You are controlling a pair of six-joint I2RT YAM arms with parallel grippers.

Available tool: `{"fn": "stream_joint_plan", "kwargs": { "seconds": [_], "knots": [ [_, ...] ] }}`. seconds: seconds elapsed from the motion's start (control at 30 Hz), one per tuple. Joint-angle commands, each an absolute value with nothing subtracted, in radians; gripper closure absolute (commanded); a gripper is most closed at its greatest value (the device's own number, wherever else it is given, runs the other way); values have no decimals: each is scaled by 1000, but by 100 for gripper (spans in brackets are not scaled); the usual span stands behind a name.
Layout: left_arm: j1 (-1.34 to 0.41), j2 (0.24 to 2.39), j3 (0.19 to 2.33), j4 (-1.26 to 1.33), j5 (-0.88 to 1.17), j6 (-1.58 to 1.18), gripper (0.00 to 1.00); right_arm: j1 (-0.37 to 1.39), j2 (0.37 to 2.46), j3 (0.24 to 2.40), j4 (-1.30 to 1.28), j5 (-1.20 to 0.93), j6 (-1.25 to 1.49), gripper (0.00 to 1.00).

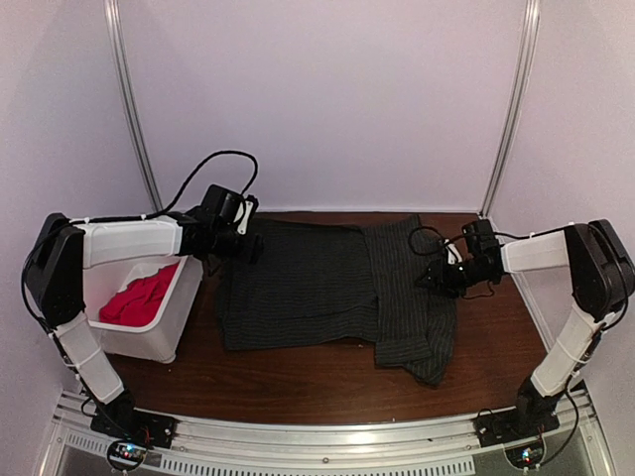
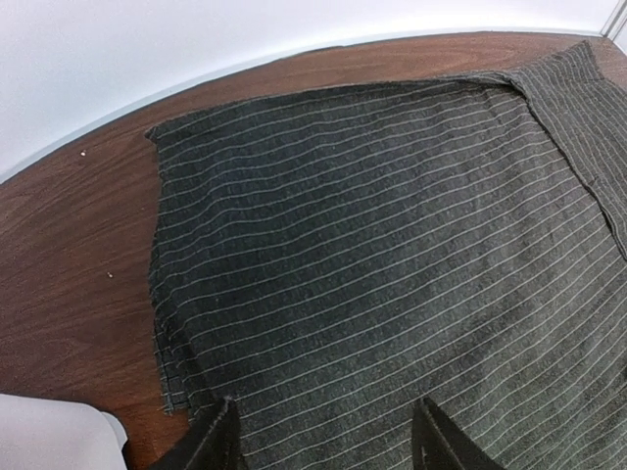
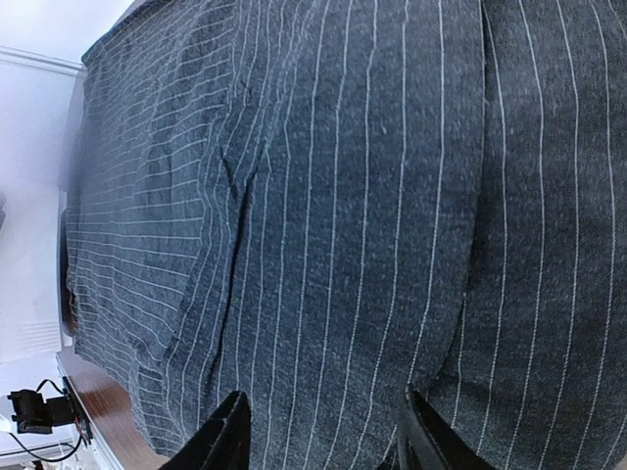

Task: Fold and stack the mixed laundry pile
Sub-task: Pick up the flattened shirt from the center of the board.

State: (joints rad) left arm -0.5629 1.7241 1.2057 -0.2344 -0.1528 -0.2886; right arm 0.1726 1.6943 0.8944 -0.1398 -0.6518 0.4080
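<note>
Grey striped shirt [image 1: 327, 288] lies flat on the table [image 1: 298, 382], its long side running left to right. Left fingers [image 1: 248, 246] stand wide over its left end, right fingers [image 1: 429, 280] wide over its right end.

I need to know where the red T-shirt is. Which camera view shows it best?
The top external view: the red T-shirt lies crumpled in the white bin, left of the pinstriped shirt. Neither wrist view shows it; both look down on that shirt.
</note>
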Motion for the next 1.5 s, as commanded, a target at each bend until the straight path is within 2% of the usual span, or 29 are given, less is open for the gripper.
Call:
{"fn": "stream_joint_plan", "kwargs": {
  "seconds": [0.0,0.23,0.33,0.4,0.6,0.73,1.0,1.1,1.2,1.47],
  "knots": [
    [-570,1724,1216,-194,-151,-306,39,182,1696,852,-100,-633,432,49],
    [-575,1741,1221,-193,-154,-299,39,204,1663,763,-51,-641,472,48],
    [-577,1747,1219,-192,-153,-300,39,226,1656,744,-30,-660,496,51],
    [-578,1749,1218,-191,-155,-301,39,240,1646,733,-8,-678,519,59],
    [-578,1746,1213,-192,-159,-297,39,249,1612,805,78,-777,586,100],
    [-578,1741,1207,-191,-161,-296,39,242,1683,1051,53,-768,564,100],
    [-578,1710,1193,-191,-186,-296,39,204,2136,1943,-105,-803,573,100],
    [-578,1692,1182,-188,-193,-298,39,199,2256,2152,-130,-781,578,100],
    [-578,1690,1175,-185,-192,-296,39,201,2284,2122,-100,-800,583,100],
    [-578,1732,1178,-165,-169,-295,39,206,2164,1673,100,-814,575,100]
  ]
}}
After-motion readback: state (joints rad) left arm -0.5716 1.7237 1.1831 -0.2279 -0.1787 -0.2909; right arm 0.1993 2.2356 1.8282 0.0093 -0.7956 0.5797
